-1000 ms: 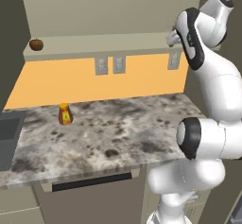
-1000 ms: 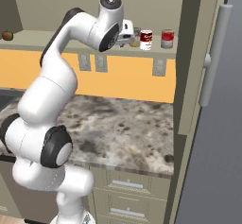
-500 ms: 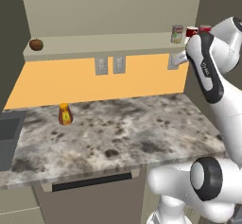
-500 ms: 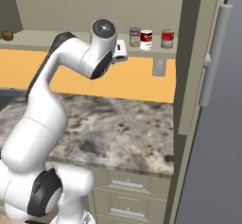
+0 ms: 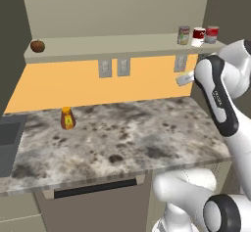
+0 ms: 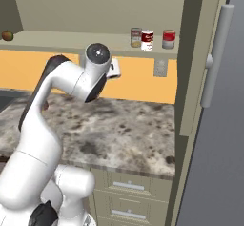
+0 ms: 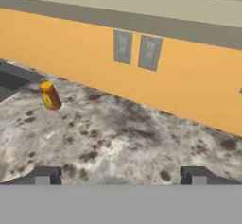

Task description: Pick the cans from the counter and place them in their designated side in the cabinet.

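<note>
Both cans stand upright on the right-hand end of the cabinet's shelf board (image 5: 112,45). The silver-grey can with the green-and-orange label (image 5: 183,35) (image 6: 136,37) is left of the dark red over white can (image 5: 198,34) (image 6: 147,40), almost touching it. My gripper (image 7: 120,178) is open, its fingertips (image 7: 42,176) wide apart with nothing between them. It hangs below the shelf, in front of the orange wall, looking down over the speckled counter (image 5: 122,133) (image 7: 118,138). The forearm hides most of the hand in both base views.
A brighter red-and-grey can (image 5: 212,34) (image 6: 168,38) stands right of the two cans. An orange bottle (image 5: 67,118) (image 7: 49,95) stands at the counter's back left, near the sink (image 5: 7,138). A brown round fruit (image 5: 37,45) sits on the shelf's left end. A tall grey door (image 6: 219,125) closes the right.
The hand has left the silver-grey can on the shelf, pulled back and dropped below the shelf board. The cans have not moved.
</note>
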Robot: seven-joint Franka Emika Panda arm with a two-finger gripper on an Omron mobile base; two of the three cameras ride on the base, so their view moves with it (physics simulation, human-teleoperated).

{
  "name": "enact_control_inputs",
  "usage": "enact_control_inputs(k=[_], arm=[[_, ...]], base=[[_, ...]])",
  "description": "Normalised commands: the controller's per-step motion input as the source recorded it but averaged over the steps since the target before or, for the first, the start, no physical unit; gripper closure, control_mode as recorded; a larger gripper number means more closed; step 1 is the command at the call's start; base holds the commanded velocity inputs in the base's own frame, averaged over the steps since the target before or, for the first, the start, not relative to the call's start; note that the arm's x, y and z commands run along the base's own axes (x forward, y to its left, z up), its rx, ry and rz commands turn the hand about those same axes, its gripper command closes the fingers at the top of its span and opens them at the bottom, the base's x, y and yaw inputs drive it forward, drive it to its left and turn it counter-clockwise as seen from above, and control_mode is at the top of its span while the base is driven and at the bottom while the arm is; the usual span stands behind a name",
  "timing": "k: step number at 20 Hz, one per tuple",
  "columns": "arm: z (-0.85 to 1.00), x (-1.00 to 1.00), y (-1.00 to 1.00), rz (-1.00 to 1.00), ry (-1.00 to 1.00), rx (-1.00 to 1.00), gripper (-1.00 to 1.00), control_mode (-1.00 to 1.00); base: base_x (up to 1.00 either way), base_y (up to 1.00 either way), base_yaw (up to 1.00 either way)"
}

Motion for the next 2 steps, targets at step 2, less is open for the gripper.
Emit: enact_control_inputs(k=[2], arm=[[-0.29,-0.01,0.08,0.03,0.04,0.05,-1.0,-1.0]], base=[[0.0,0.0,0.0]])
